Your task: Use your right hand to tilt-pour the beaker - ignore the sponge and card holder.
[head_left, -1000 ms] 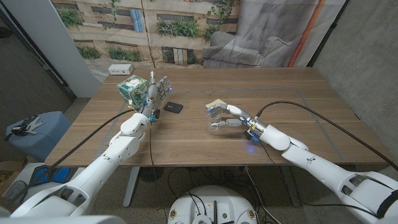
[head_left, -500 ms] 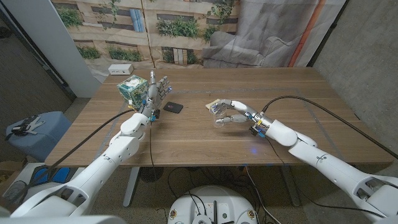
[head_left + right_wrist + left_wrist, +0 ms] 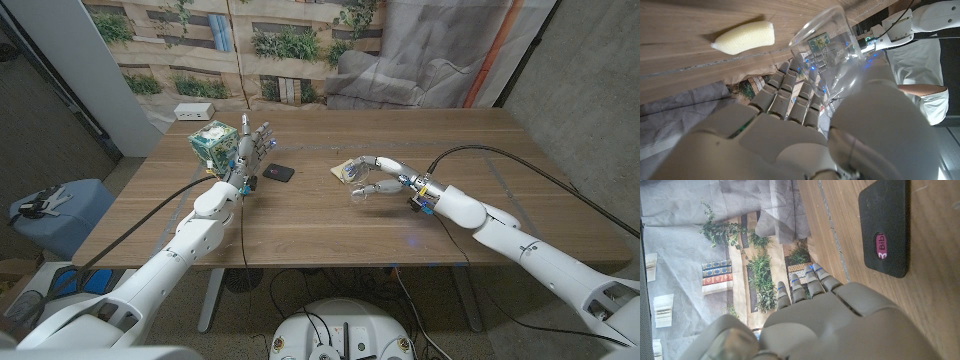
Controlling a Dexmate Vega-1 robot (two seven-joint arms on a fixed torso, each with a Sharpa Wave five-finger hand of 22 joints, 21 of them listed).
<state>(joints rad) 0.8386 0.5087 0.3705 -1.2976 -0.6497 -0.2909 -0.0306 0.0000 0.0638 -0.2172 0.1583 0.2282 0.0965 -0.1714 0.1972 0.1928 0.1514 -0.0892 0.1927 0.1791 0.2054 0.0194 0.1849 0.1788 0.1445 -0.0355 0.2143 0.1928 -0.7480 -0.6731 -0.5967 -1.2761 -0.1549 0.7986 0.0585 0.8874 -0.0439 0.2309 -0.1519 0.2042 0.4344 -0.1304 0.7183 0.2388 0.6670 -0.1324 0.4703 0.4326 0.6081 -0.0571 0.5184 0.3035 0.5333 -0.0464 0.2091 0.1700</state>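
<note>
We see the right hand [image 3: 378, 178] wrapped around a clear beaker [image 3: 362, 190], held above the middle of the wooden table [image 3: 330, 225] and tipped well off upright. In the right wrist view the beaker [image 3: 832, 57] is a smooth transparent cylinder with a flared rim and printed markings, gripped between the thumb and the curled fingers [image 3: 790, 97] of the grey, hard-shelled hand [image 3: 790, 135]. Just beyond the hand lies a pale yellow sponge [image 3: 347, 168], soft-looking and rounded, with a porous surface [image 3: 744, 38].

Our left hand [image 3: 253, 145] stands raised at the table's left side with its fingers spread and nothing in them; its segmented fingers [image 3: 805, 285] reach out straight in the left wrist view. Beside it sits a cube-shaped box [image 3: 213, 146] with a green patterned print. Near that hand a flat black card holder [image 3: 279, 172] with rounded corners lies on the wood grain, a small pink label on its matte face [image 3: 887, 227].
</note>
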